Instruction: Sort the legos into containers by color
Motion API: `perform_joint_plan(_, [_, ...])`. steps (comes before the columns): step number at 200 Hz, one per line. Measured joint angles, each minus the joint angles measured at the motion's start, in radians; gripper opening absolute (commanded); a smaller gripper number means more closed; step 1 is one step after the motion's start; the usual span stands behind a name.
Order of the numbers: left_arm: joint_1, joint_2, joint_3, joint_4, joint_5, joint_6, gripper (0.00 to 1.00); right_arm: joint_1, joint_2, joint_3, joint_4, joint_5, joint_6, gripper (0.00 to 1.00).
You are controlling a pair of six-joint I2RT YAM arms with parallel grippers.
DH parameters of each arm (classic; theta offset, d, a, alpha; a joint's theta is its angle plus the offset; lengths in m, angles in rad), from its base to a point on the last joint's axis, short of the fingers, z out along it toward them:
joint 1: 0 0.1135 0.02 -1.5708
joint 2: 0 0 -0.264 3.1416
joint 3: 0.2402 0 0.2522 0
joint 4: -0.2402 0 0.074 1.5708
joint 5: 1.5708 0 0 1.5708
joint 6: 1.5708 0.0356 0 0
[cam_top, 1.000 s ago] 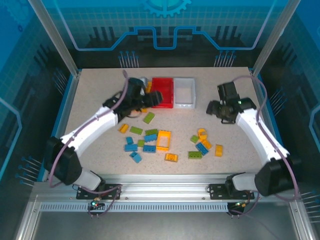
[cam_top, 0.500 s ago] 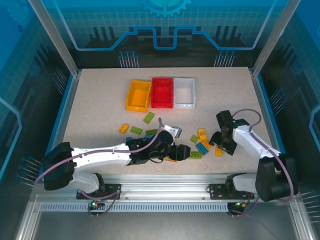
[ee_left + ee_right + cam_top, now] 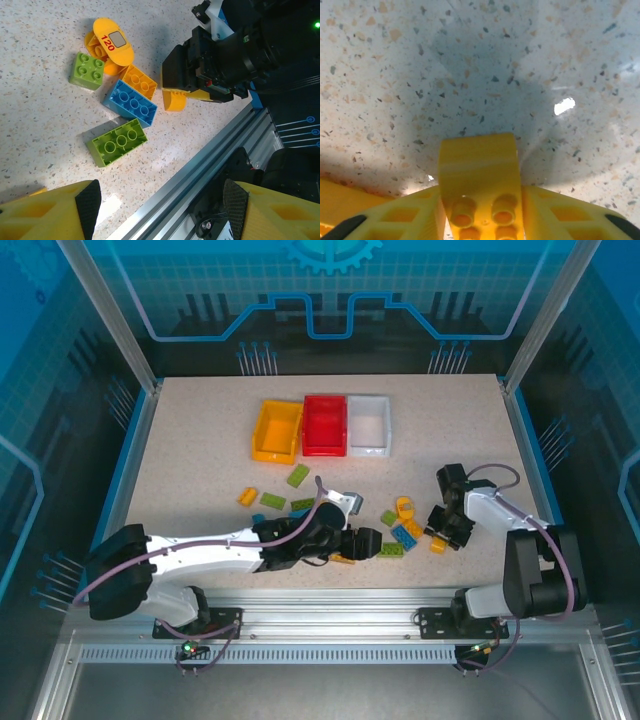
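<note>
We've got the right gripper (image 3: 480,212) pinching a yellow lego (image 3: 479,165) low by the surface (image 3: 470,60), snug between its fingers (image 3: 395,217). The left gripper (image 3: 161,200) is spread wide above a green lego (image 3: 117,142), near the front rail (image 3: 200,165).

Speckled table (image 3: 190,440): yellow bin (image 3: 277,430), red bin (image 3: 324,425), white bin (image 3: 368,422) in row at back; legos (image 3: 298,476) strewn nearer.
</note>
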Motion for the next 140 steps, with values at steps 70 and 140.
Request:
perform_joint_plan(70, [0.025,0.001,0.063,-0.095,-0.023,0.002,0.69,0.153,-0.100,0.111,-0.028,0.114,-0.040,0.32])
perform_joint_plan(140, [0.286,-0.095,0.267,-0.279,-0.056,0.061,0.70,0.401,0.309,0.795,0.011,0.209,-0.141,0.32])
